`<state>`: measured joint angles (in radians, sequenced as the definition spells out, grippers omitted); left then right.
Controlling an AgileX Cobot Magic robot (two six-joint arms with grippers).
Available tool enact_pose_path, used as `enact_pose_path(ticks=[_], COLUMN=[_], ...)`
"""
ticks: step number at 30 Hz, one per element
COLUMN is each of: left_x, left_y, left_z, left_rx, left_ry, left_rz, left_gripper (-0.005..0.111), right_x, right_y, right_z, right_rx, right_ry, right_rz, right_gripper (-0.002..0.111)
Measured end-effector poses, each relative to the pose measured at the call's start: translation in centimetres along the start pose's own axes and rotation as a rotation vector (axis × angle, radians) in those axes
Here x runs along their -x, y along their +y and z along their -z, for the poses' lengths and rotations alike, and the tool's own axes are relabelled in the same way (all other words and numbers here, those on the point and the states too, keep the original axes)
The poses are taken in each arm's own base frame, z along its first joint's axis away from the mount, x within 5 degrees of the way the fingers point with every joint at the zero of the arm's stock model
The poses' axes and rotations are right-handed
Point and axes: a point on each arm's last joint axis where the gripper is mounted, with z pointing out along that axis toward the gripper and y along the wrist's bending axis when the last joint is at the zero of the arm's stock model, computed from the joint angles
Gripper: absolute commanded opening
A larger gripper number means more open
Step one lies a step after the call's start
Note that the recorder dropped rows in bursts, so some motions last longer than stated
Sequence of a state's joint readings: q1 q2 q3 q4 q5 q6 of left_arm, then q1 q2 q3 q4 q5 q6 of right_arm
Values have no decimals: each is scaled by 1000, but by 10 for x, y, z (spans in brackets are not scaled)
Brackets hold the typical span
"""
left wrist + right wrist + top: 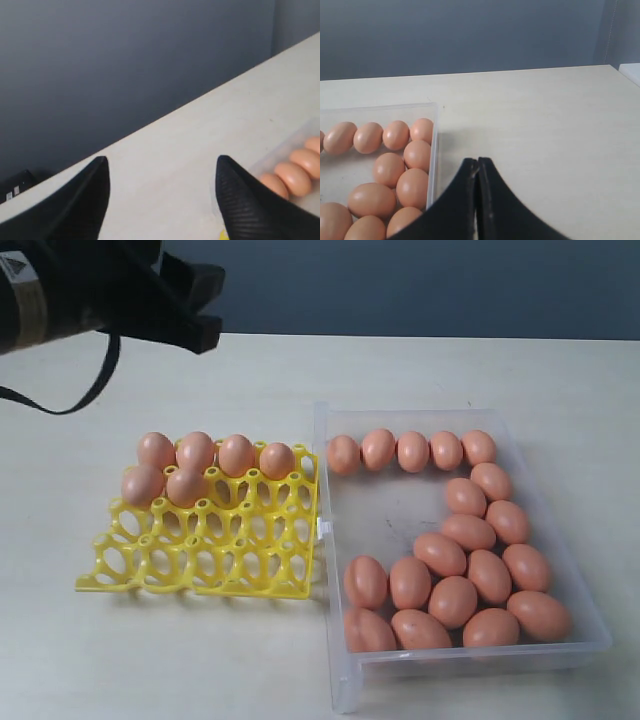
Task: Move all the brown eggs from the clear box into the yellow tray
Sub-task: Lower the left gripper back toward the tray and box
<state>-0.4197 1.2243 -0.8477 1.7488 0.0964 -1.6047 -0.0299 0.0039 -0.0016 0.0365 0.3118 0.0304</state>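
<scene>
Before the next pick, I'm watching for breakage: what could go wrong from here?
Packed, touching brown eggs in the clear box: the open left hand may shove neighbours going in. Six eggs already sit at one edge of the yellow tray; placing beside them could bump one. The box's wall sits right beside the tray; a low carry could clip it.

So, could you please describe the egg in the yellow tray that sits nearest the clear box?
Find the yellow tray, left of the clear box. Four brown eggs line its far row. This egg is the end one, closest to the box's wall.
</scene>
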Motion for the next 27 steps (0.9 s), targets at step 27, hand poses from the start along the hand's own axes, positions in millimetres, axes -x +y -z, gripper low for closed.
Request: enact_pose_path(ticks=[27], left_x=[-50], left_y=[-64], left_z=[-32], left_rx=[-256], left_ry=[-50], left_rz=[-227], left_gripper=[58], right_x=[0], right_y=[0], right_z=[0], right_rx=[0], right_ry=[0], right_rz=[0], right_gripper=[-1])
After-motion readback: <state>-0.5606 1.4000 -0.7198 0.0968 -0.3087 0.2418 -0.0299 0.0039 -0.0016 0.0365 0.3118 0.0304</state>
